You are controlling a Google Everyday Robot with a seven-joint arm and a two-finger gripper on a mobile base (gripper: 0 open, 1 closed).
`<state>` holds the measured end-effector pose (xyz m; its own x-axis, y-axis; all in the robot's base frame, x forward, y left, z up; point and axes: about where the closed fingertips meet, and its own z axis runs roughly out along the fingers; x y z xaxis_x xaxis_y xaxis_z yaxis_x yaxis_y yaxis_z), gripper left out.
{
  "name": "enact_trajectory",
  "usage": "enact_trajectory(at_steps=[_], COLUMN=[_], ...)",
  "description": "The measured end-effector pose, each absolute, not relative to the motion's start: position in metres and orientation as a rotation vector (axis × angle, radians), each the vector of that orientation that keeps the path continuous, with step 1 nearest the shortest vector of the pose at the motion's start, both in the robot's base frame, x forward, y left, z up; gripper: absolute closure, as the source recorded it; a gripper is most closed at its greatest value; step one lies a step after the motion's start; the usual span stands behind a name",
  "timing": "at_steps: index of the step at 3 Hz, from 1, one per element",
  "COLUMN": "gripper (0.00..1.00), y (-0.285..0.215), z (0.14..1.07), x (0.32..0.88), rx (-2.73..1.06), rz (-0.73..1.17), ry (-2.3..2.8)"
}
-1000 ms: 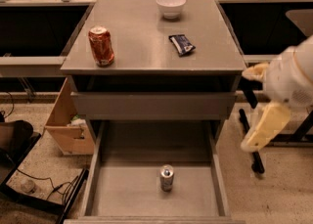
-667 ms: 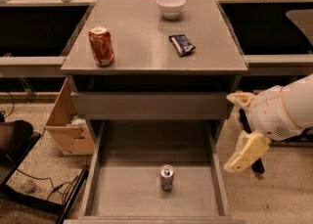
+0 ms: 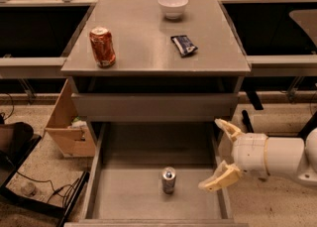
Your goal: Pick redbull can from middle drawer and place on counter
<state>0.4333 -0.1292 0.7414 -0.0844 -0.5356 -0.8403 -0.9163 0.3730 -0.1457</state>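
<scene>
Redbull can upright on floor of open middle drawer, near front, centre; label too small to read. Soda can, bowl, dark snack packet on counter — no legible writing. Gripper at drawer's right wall, fingers spread wide, holding nothing, right of can and apart from it. Since earlier frame: gripper further left and lower — can unmoved.
</scene>
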Motion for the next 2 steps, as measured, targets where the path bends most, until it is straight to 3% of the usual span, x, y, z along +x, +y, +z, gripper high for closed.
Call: enact_trajectory(at_steps=[2], gripper=[0.00], y=[-0.1259], z=[0.7142], x=[0.4537], rx=[-1.175], rz=[0.503], ry=[1.676])
